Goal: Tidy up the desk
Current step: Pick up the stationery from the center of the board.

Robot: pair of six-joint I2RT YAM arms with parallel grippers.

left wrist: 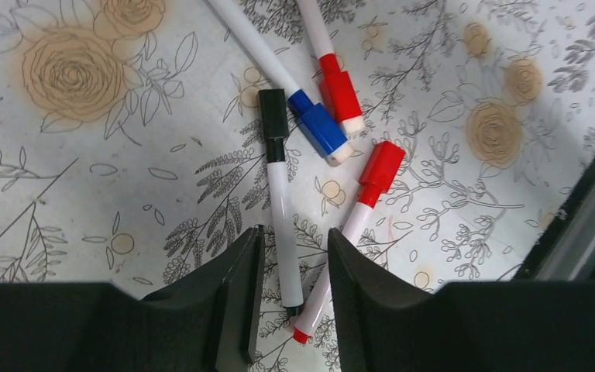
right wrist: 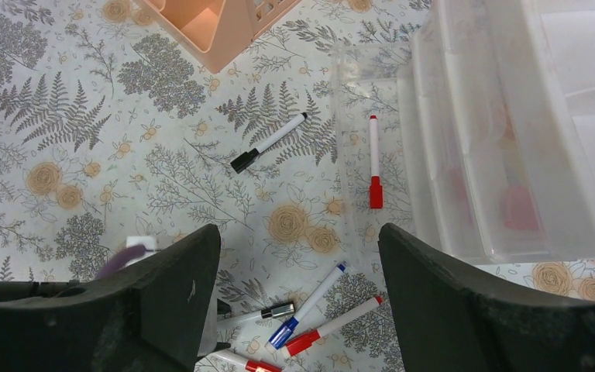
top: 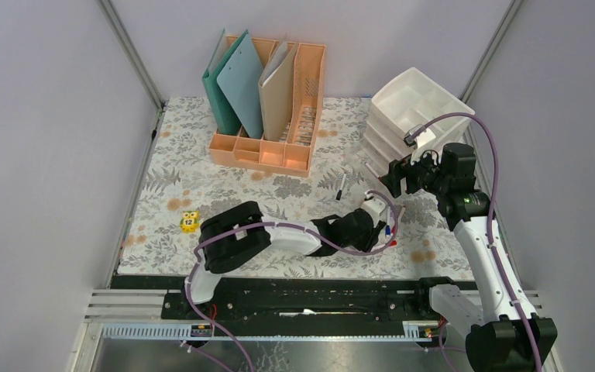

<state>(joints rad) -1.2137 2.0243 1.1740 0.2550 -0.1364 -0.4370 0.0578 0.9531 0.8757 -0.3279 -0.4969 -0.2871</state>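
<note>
- Left end effector (left wrist: 293, 248): jaws part-way apart, straddling a black-capped white marker (left wrist: 281, 209), not yet clamped.
- Right end effector (right wrist: 298, 256): jaws wide, empty.
- Fern-and-flower cloth worktop (top: 201, 178) spreads beneath both arms.
- One red-capped white marker (right wrist: 374, 159) lies in the pulled-out clear plastic drawer (right wrist: 391, 116).
- Several markers are loose; early stage, I judge.

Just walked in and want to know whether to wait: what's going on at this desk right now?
The left gripper is down at a cluster of markers on the desk. Its fingers straddle a black-capped marker, with no clear grip yet. The right gripper hangs wide open and empty by the white drawer unit, where one red marker appears to lie in a pulled-out clear drawer.
</note>
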